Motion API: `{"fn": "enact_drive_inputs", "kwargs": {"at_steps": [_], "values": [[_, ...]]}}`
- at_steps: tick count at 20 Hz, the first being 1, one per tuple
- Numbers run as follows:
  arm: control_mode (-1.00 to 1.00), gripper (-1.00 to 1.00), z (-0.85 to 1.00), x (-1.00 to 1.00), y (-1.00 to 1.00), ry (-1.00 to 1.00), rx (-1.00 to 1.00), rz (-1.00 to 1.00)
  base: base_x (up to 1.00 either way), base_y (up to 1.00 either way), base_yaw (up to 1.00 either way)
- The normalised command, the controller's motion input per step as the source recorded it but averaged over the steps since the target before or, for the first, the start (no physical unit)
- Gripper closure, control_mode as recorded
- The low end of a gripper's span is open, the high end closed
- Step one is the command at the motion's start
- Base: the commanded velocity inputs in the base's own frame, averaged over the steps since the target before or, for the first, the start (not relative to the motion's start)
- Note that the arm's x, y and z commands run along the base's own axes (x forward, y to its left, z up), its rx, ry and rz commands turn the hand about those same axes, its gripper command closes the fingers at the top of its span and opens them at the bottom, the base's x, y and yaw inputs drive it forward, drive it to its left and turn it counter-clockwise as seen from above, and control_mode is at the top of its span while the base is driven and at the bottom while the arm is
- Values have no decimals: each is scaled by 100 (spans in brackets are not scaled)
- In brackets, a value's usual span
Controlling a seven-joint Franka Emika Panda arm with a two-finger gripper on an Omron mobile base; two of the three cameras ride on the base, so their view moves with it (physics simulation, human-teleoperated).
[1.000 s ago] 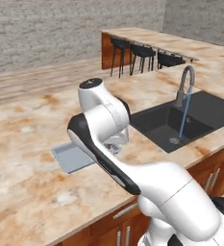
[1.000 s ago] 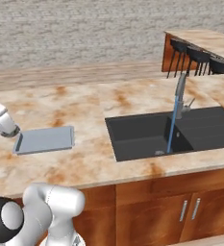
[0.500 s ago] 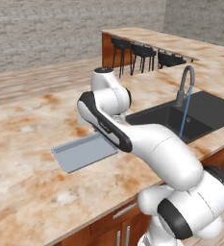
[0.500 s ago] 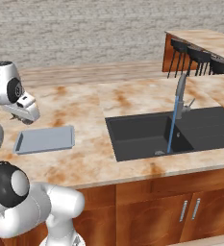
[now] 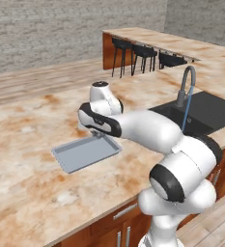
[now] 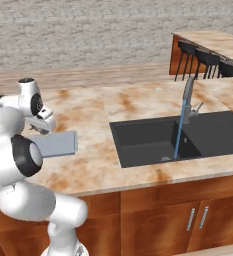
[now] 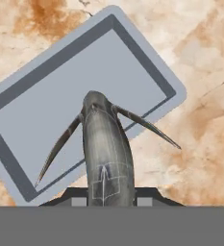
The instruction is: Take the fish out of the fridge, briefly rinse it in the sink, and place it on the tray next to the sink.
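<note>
Your hand [image 7: 104, 194] is clamped on the slim silvery-grey fish [image 7: 105, 149], held by one end, body and fins pointing down over the flat light grey metal tray [image 7: 60, 96] on the marbled worktop [image 7: 205, 57]. Expect it light, stiff and probably slick from rinsing. Thin fins look fragile; keep the grip on the body, not the fins.

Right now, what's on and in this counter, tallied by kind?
Slim silvery-grey fish: 1
Flat light grey metal tray: 1
Black rectangular sink basin: 1
Grey gooseneck tap: 1
Total: 4
</note>
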Motion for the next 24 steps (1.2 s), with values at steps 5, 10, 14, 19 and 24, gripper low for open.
{"fn": "enact_drive_inputs", "kwargs": {"at_steps": [5, 10, 14, 19, 24], "values": [[-100, 100, -67, 99, 2, 0, 0, 0, 0, 0, 0], [-100, 100, -73, 63, 30, 0, -1, 0, 0, 0, 0], [-100, -100, -38, 57, 29, 0, -2, 0, 0, 0, 0], [-100, -100, -15, 62, 0, 1, 0, -3, 0, 0, 0], [-100, -100, 75, -35, -27, -2, 10, -6, 0, 0, 0]]}}
